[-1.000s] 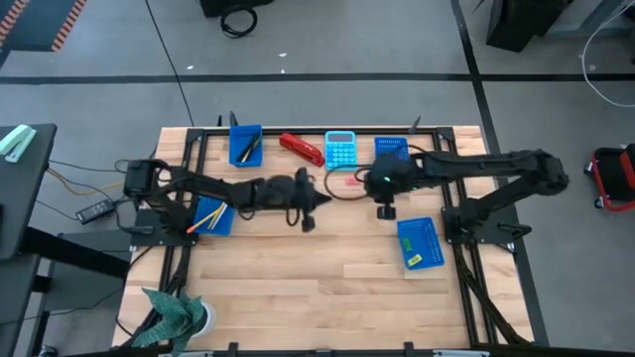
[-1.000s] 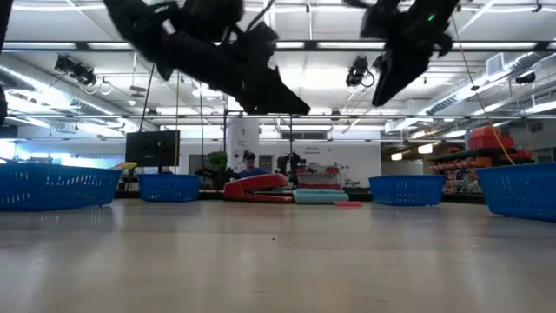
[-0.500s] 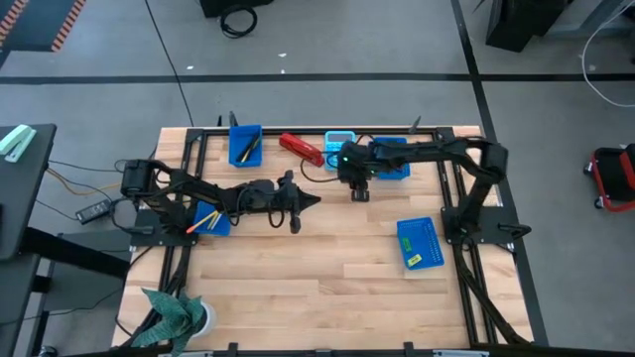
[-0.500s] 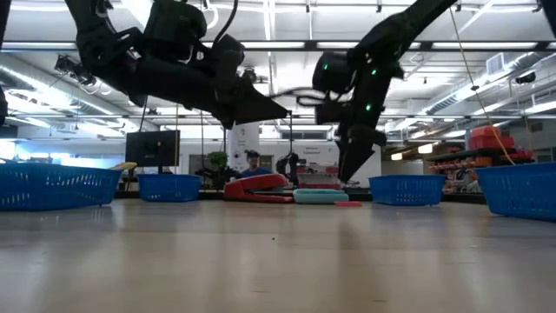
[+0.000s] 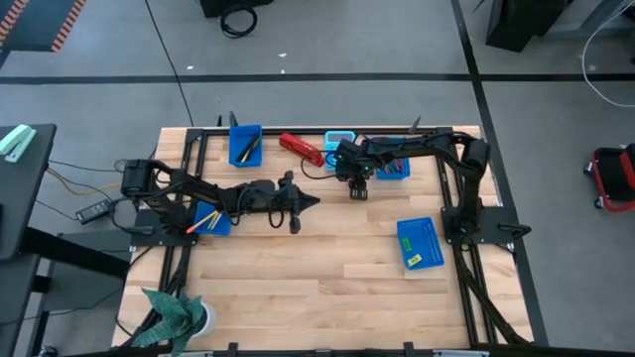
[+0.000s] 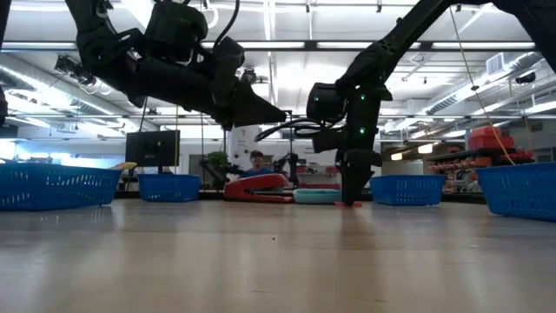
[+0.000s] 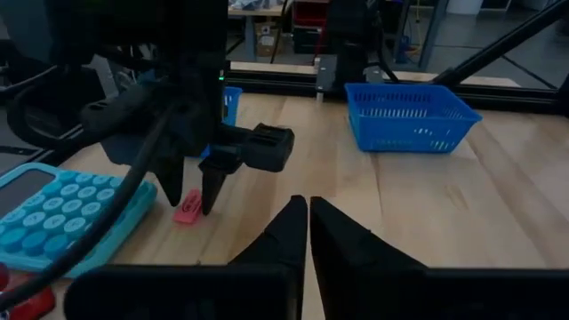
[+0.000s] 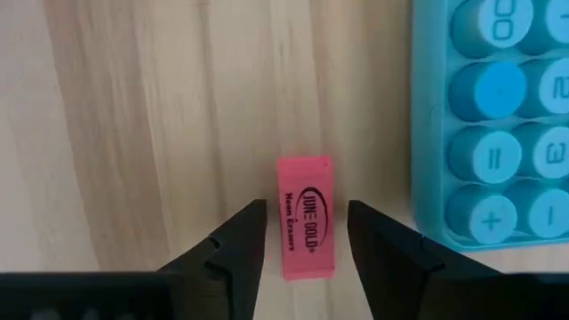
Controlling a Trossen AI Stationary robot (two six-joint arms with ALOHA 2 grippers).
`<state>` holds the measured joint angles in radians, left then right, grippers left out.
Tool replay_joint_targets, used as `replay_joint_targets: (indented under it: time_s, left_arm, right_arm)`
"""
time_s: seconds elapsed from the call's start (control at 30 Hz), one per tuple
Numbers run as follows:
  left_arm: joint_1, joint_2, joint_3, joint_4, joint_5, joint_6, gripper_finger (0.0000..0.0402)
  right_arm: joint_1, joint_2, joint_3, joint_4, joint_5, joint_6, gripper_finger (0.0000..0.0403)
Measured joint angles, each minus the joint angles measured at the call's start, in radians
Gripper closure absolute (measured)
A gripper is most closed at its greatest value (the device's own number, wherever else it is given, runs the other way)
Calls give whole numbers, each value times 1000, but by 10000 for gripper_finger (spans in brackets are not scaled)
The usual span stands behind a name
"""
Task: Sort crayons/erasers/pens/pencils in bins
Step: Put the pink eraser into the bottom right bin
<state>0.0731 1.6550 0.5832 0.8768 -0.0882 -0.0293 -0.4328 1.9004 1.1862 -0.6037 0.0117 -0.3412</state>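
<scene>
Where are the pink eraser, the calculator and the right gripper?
pink eraser (image 8: 305, 216), right wrist view, middle of its printed top face
calculator (image 8: 498, 124), right wrist view, a key
right gripper (image 8: 305, 244), right wrist view, between its open fingertips

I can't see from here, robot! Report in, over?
Right gripper open, straddling pink eraser on table. Left gripper shut, empty, waiting mid-table. Calculator close beside eraser.

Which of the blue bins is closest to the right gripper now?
The bin at the table's far edge, just right of the calculator. The right gripper, jaws open around the pink eraser, hangs beside it; the others lie farther away.
</scene>
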Motion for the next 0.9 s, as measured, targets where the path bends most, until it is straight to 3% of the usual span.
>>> replay_joint_targets:
  time_s: [0.27,0.57,0.9]
  left_arm:
    - [3,0,0,-2,0,67,383]
    - [15,1,0,-21,0,91,383]
    - [16,1,0,-30,0,89,383]
  right_arm:
    - [-10,-19,-3,-22,15,20,241]
    - [-10,0,0,-42,-6,22,296]
    - [-31,0,-3,-30,-62,16,293]
